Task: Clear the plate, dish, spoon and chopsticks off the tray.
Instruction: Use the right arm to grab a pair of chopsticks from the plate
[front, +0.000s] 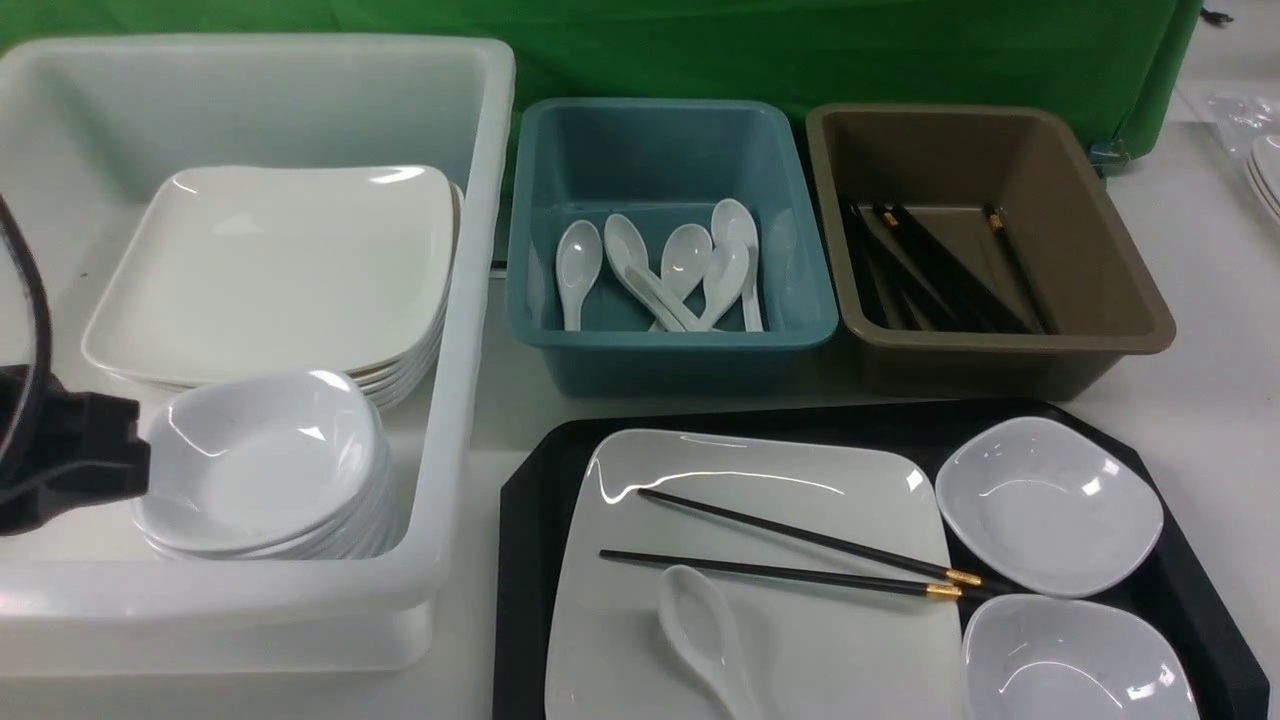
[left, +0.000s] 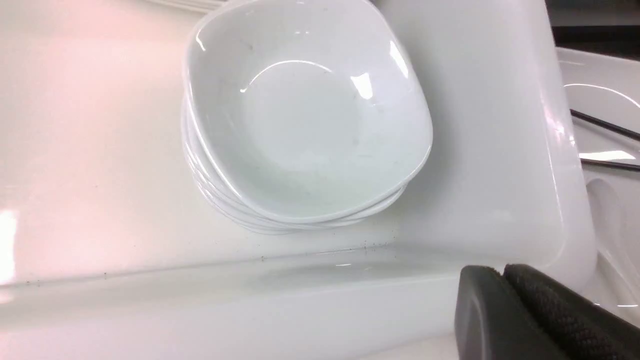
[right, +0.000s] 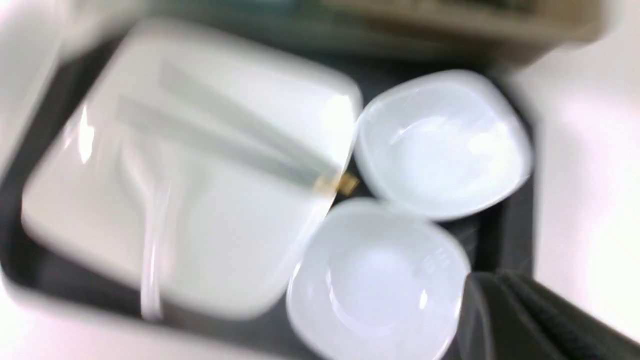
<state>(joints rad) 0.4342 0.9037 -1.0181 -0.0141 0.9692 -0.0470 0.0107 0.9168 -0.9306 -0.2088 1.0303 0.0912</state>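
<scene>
On the black tray lies the large white plate. The two black chopsticks lie across it, gold ends toward the right, and the white spoon rests at its near edge. Two small white dishes sit on the tray to the right of the plate. My right gripper is shut and empty above the tray, beside the nearer dish; this view is blurred. My left gripper is shut and empty over the near wall of the white tub.
The white tub on the left holds stacked large plates and stacked small dishes. Behind the tray, a teal tub holds several spoons and a brown tub holds several chopsticks. My left arm shows at the left edge.
</scene>
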